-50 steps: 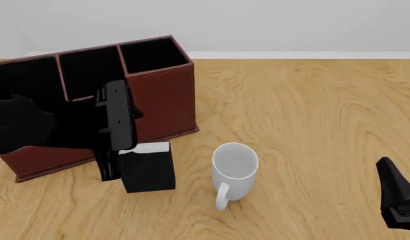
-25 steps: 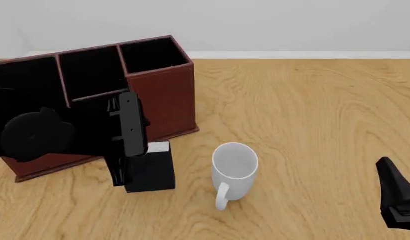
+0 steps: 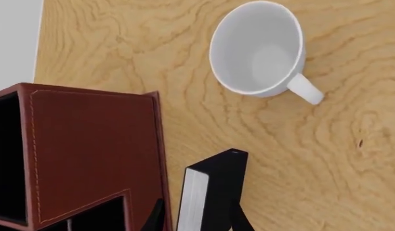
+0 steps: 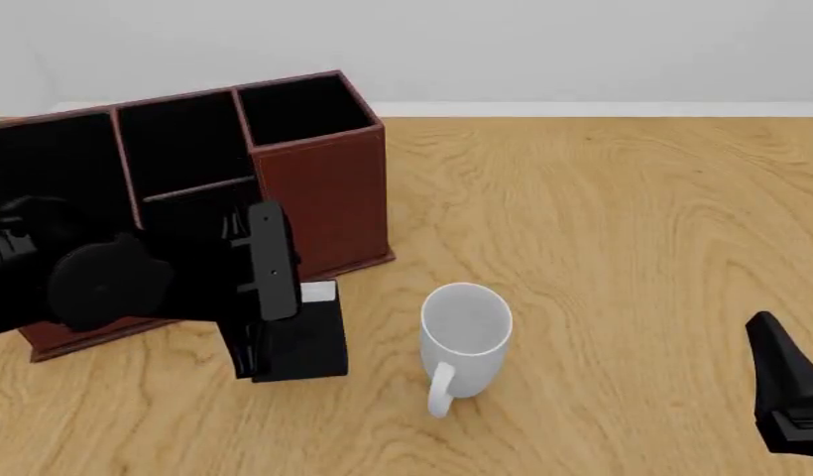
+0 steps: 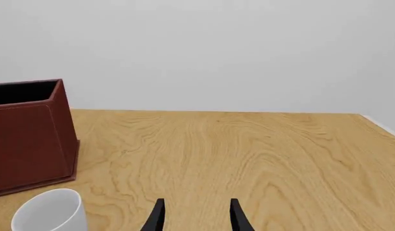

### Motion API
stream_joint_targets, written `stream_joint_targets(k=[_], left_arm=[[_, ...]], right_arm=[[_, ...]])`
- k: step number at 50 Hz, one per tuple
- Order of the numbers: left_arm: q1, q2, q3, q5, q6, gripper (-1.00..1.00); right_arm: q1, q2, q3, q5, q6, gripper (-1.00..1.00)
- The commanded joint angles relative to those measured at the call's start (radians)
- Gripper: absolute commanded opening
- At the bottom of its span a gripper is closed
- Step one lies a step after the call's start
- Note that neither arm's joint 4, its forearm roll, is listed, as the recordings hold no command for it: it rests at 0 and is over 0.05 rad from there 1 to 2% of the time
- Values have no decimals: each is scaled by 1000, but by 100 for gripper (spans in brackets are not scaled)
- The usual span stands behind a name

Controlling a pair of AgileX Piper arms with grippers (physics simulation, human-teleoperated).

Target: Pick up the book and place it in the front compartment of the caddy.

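While my left pincer (image 4: 255, 297) straddles the book (image 4: 300, 337), unclenched as far as I can tell, it stands on the desk (image 4: 619, 248) at the caddy's (image 4: 320, 188) 6 o'clock; lifting and pocketing remain.

One book (image 4: 307, 337), one caddy (image 4: 320, 178), one white mug (image 4: 466, 332), one wooden table (image 4: 619, 248). Two arms, each ending in one gripper: left gripper (image 4: 255, 332), right gripper (image 5: 194, 216). Within the caddy, four black-lined pockets countable in the front view, the front compartment (image 4: 195, 208) among them.
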Motion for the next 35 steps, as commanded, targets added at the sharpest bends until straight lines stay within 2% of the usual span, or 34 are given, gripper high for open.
stream_joint_targets(k=[1, 6, 13, 19, 23, 35], left_arm=[[7, 22, 13, -29, -16, 100], [21, 33, 3, -24, -16, 100], [25, 61, 43, -84, -16, 100], [23, 60, 19, -54, -27, 100], [23, 79, 43, -100, -31, 100], [35, 129, 39, -137, -34, 100]], right_arm=[[0, 0, 0, 0, 0, 100], [0, 0, 0, 0, 0, 100], [0, 0, 0, 0, 0, 100], [0, 0, 0, 0, 0, 100], [0, 0, 0, 0, 0, 100], [0, 0, 0, 0, 0, 100]])
